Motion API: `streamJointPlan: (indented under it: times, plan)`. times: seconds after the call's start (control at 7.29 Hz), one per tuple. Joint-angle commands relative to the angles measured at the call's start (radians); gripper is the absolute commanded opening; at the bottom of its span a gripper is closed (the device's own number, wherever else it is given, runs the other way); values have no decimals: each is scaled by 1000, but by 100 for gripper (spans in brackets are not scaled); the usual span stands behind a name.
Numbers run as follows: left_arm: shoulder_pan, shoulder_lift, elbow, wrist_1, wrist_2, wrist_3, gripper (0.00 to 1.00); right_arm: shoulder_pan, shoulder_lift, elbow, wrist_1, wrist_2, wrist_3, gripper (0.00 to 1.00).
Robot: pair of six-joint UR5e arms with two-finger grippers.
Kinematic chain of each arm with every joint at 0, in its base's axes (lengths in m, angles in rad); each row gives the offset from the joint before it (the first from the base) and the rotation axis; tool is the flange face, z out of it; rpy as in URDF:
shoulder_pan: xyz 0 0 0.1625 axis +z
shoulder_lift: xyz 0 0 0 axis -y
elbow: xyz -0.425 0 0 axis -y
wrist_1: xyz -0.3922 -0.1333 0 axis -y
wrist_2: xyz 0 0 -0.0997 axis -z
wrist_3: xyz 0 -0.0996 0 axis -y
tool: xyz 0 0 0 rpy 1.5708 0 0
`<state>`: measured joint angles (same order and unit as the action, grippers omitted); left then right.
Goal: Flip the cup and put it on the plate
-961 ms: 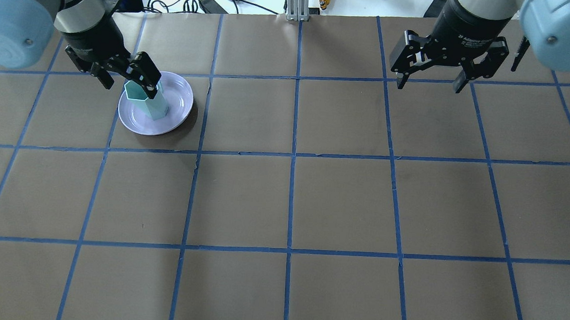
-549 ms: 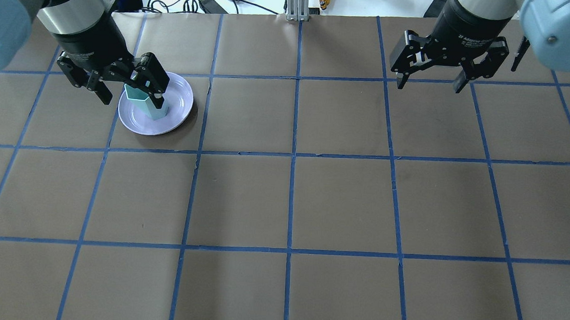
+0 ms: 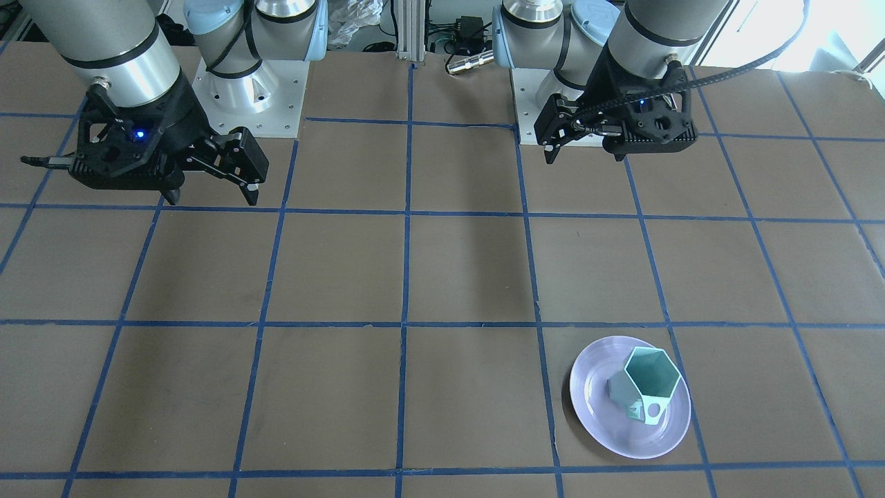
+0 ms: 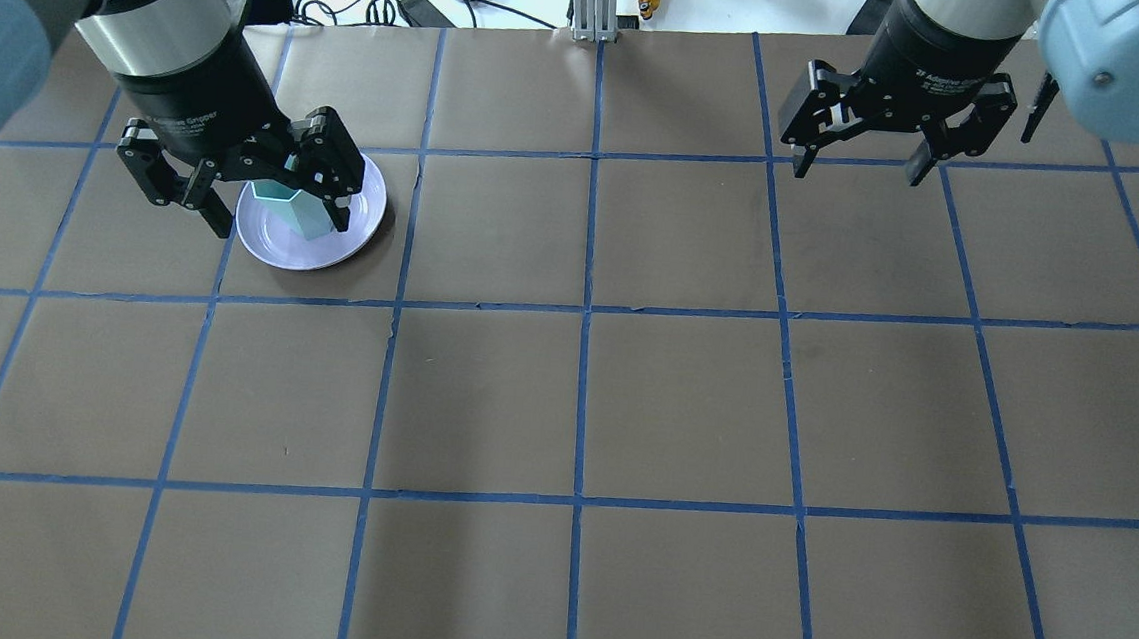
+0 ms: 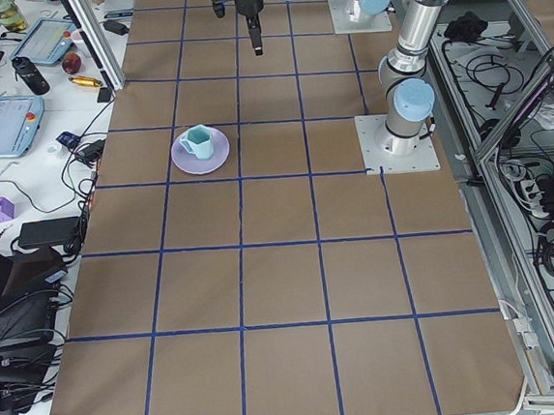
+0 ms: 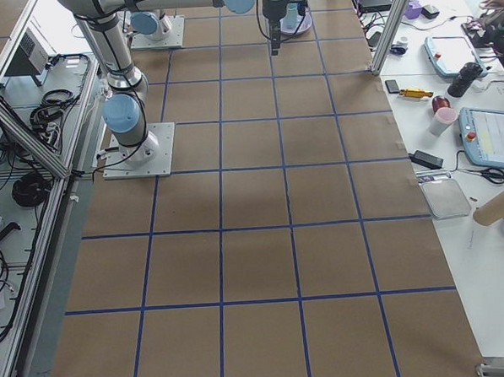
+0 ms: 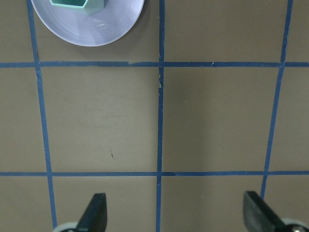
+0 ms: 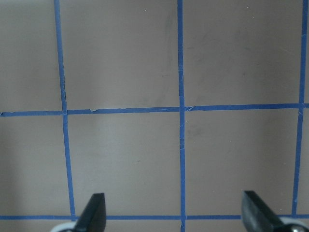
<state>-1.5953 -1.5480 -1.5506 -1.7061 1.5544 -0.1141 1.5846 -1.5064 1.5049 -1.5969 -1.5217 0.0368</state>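
The mint-green cup (image 3: 650,384) stands upright, mouth up, on the lavender plate (image 3: 601,408), with its handle toward the front camera. In the overhead view the cup (image 4: 298,210) and plate (image 4: 284,251) are partly covered by my left gripper (image 4: 281,219), which is open, empty and high above them. The left wrist view shows the plate (image 7: 91,29) and the cup (image 7: 77,4) far below at the top edge, left of centre. My right gripper (image 4: 859,166) is open and empty, far to the right above bare table.
The table (image 4: 584,401) is covered in brown paper with a blue tape grid. Cables, tools and a metal post (image 4: 592,0) lie beyond its far edge. The arm bases (image 3: 249,90) stand at the robot's side.
My left gripper has risen from the cup and drawn back toward the robot, staying open. The cup stays upright on the plate. The right arm has not moved.
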Motion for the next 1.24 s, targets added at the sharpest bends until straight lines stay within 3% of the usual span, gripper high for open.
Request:
streamJointPlan:
  times: [0.0,1.1]
  plan:
    - [-6,0,3,9,15,-6,100,0,0,0,0,0,0,100]
    - [-5,-14,7,45,15,4,100,0,0,0,0,0,0,100]
